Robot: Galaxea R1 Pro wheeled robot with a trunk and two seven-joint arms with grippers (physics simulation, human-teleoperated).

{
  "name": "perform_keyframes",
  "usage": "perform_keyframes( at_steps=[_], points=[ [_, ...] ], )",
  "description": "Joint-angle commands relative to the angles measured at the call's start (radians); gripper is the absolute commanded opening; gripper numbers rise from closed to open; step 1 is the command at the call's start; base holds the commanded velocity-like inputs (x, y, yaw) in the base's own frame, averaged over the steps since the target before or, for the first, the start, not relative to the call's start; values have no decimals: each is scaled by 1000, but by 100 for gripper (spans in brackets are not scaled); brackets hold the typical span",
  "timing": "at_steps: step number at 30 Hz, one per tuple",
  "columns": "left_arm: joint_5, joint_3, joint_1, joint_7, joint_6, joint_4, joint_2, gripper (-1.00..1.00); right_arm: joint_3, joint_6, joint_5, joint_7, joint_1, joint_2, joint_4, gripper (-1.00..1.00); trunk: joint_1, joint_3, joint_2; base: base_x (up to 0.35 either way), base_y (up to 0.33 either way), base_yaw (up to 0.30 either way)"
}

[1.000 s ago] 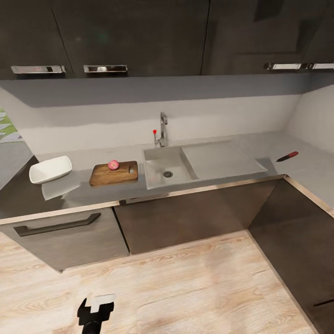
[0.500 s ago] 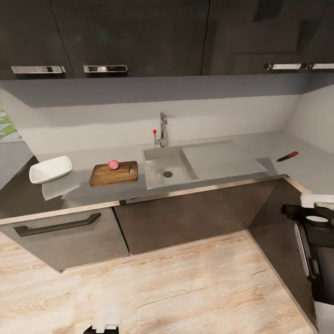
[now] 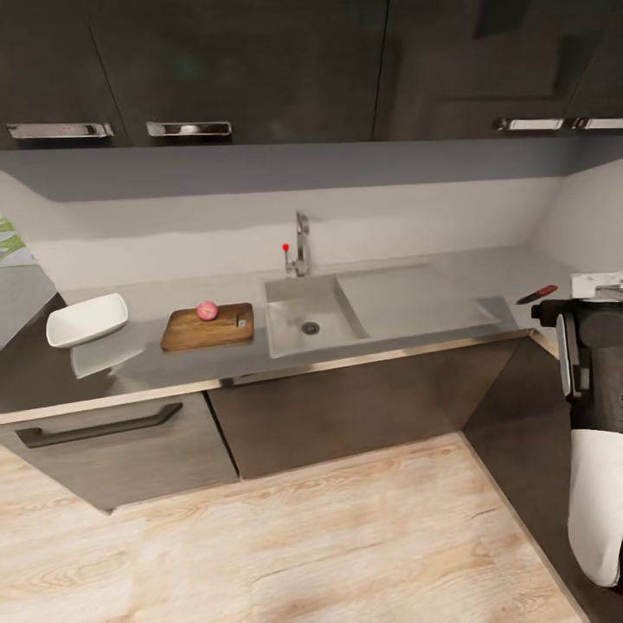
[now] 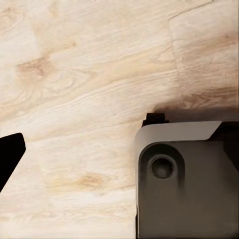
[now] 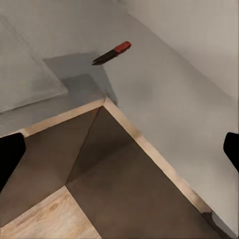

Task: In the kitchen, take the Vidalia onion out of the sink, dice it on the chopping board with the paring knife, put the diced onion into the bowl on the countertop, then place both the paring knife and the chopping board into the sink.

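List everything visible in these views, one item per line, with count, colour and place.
Vidalia onion: one, pinkish, on the chopping board.
chopping board: one, brown wood, on the countertop beside the sink.
bowl: one, white, at the countertop's far end from the knife.
sink: one, grey steel, with drainboard.
tap: one, chrome with red knob, behind the sink.
paring knife: one, red handle, dark blade, past the drainboard.
countertop: one, grey.
cabinets: dark, above and below.
floor: pale wood.
right gripper: open, facing the knife.

Open countertop (image 5: 164, 99) around paring knife (image 5: 112, 53)
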Motion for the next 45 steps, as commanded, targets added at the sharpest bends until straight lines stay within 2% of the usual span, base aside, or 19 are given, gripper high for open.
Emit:
perform_keyframes(
  at_steps=[1,3,4,6,7,8,9,14,16,17,18,22,26,34,39,45],
  points=[
    [8,-8,-2,0,3,5,-2,100,11,4,-5,17,-3,-7,3,100,1,-2,-2,241,-151,0],
    [7,-8,-1,0,25,4,-5,100,22,4,-4,101,-6,-50,8,100,1,-2,-2,263,-172,0],
    [7,-8,-1,-1,27,4,-5,100,24,5,-4,122,-6,-62,9,100,1,-2,-2,270,-179,0],
    [7,-8,-1,-1,34,3,-8,100,27,6,-4,214,-7,-111,11,100,1,-2,-2,275,-184,0],
    [7,-8,-1,-1,35,3,-8,100,27,6,-4,239,-7,-121,11,100,1,-2,-2,277,-186,0],
    [8,-8,-1,-1,37,3,-8,100,28,6,-4,287,-7,-138,12,100,1,-2,-2,278,-188,0],
    [8,-8,-1,-1,39,3,-9,100,29,7,-3,374,-7,-162,13,100,1,-2,-2,279,-189,0],
    [7,-8,-1,0,40,3,-10,100,30,7,-2,504,-7,-199,31,100,1,-2,-2,280,-187,0],
    [7,-8,-1,0,40,3,-10,100,30,7,-2,568,-7,-211,47,100,1,-2,-2,288,-161,0],
    [8,-8,-1,0,40,3,-10,100,31,6,3,632,-7,-225,58,100,1,-2,-2,294,-143,0],
    [8,-8,-1,0,40,3,-10,100,31,6,6,646,-7,-229,60,100,1,-2,-2,294,-142,0],
    [8,-8,0,0,58,3,-11,100,31,3,71,743,-7,-247,72,100,1,-2,-2,293,-169,0],
    [7,-8,-1,-1,93,3,-11,100,30,3,124,789,-7,-248,74,100,1,-2,-2,284,-209,0],
    [7,-8,-1,-1,103,3,-11,100,26,4,199,803,-6,-248,74,100,1,1,-2,113,-85,-27],
    [7,-8,-1,-1,103,3,-11,100,27,5,216,803,-6,-246,85,100,1,8,-2,8,-6,-116],
    [7,-8,-1,-1,104,3,-12,100,26,5,219,803,-6,-245,89,100,1,16,-2,1,-1,-131]
  ],
)
